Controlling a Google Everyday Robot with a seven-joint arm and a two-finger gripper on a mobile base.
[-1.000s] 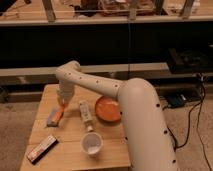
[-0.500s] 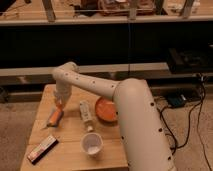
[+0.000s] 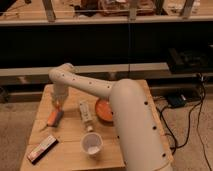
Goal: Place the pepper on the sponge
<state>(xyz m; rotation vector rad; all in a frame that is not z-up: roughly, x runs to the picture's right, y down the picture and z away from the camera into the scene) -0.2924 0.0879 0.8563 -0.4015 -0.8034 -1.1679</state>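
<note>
The slim orange-red pepper (image 3: 54,118) lies slanted at the left side of the wooden table (image 3: 70,155). A blue-grey strip showing along its right edge looks like the sponge (image 3: 48,124), mostly covered by the pepper. My gripper (image 3: 59,103) points down just above and behind the pepper's upper end, at the end of the white arm (image 3: 90,87) that reaches in from the right. I cannot tell whether the gripper touches the pepper.
An orange bowl (image 3: 103,111) sits mid-table, partly behind the arm. A small pale bottle (image 3: 86,115) lies beside it. A white cup (image 3: 92,144) stands near the front edge and a dark flat bar with a red edge (image 3: 42,149) lies front left. Shelving runs behind; cables trail on the floor at right.
The arm's thick link has swung a little to the left. The gripper stays over the pepper's upper end and the pepper has shifted left too.
</note>
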